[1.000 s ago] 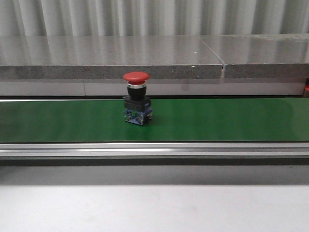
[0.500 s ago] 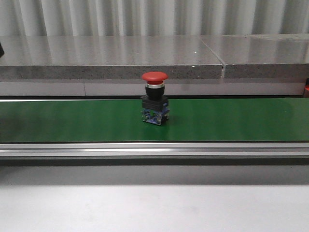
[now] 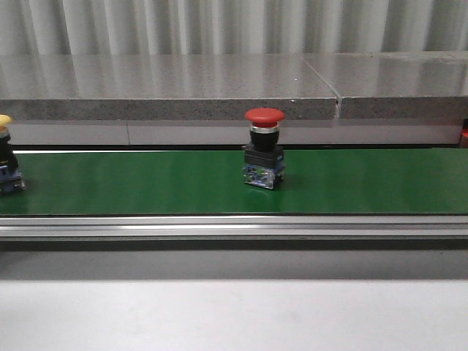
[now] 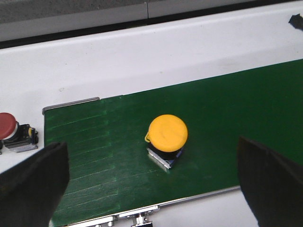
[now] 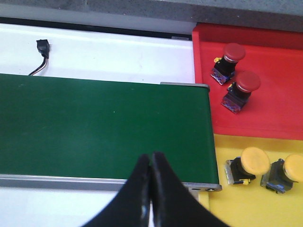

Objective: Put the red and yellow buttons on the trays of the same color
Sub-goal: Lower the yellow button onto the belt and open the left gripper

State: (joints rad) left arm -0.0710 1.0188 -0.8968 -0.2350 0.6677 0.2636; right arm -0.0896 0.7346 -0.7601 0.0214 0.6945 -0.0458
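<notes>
- Yellow button (image 3: 4, 172) at the far left end of the green belt (image 3: 146, 183), upright, cap up, body standing on the belt.
- Left gripper (image 4: 151, 189) poised over that yellow button (image 4: 167, 134); jaws spread wide, one finger to each side, nothing held, button lying between and beyond the fingertips.
- Spare red button (image 4: 13, 132) standing upright on the white table just off the belt's end.
- Red button (image 3: 264, 148) upright near mid-belt, well apart from both arms; closer to the right end judged from the front view.
- Right gripper (image 5: 151, 165) hanging over the belt's right end, jaws pressed together, empty.
- Red tray (image 5: 279, 118) and yellow tray (image 5: 227, 198) just past that end, two buttons of matching colour in each.
- Likely first pick: yellow button, left arm nearer.
</notes>
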